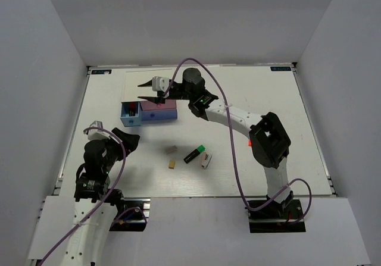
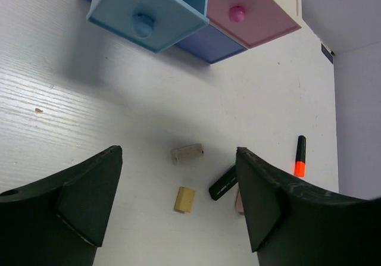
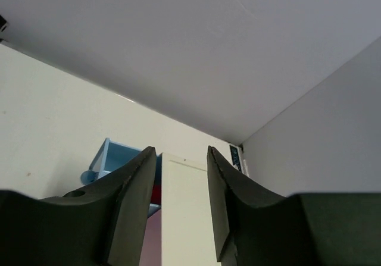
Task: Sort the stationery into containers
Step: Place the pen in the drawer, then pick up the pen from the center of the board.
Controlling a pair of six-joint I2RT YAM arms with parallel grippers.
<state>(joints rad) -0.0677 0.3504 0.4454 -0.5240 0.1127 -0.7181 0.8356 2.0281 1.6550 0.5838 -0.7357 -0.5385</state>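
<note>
The left gripper [image 1: 130, 141] is hovering well above the table [image 1: 107, 93] with its jaws spread wide and empty; the right gripper [image 3: 180, 153] is hanging above the white top of the box of drawers [image 1: 161, 114], jaws parted, gripping nothing; the light blue drawer [image 2: 143, 16] is standing pulled out. The grey-white eraser [image 2: 187, 153] and tan eraser [image 2: 184, 199] are lying near each other, the green-ended marker [image 1: 194, 153] and white-pink piece [image 1: 206, 160] just beside them; all are looking light and firm; the erasers are probably offering grippy flat sides, while the marker's smooth barrel is likely calling for a pinch across its middle.
</note>
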